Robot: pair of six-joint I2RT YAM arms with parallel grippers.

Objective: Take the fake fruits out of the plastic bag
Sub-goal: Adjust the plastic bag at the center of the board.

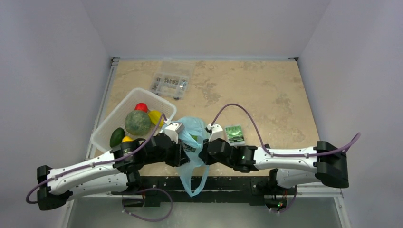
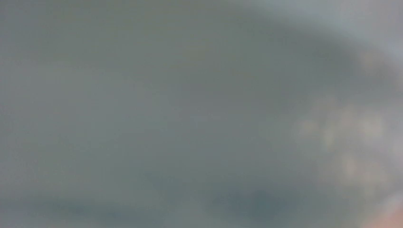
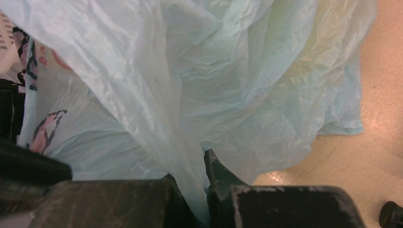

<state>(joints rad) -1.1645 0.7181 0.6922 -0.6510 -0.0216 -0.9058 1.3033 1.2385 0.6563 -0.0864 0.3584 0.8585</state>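
1. Top external view: the bag point(image 1: 192, 130), thin crinkled light-blue film, lies between the two grippers. Its long axis runs far to near, with the loop handles trailing off its near end.
2. The left gripper point(image 1: 184, 154) meets the bag's left flank and the right gripper point(image 1: 205, 153) its right flank, both equally close.
3. Right wrist view: the right gripper point(image 3: 190, 167) has its jaws narrow, pinching a fold of film.
4. Left wrist view: only grey blur, so the state of the left jaws cannot be told.
5. A greenish tint inside the bag point(image 1: 194, 138) may be a fruit. It lies on the far side of both sets of jaws.
6. Left of the bag, a white mesh basket point(image 1: 108, 118) holds glossy fruits point(image 1: 138, 122) that are already out.
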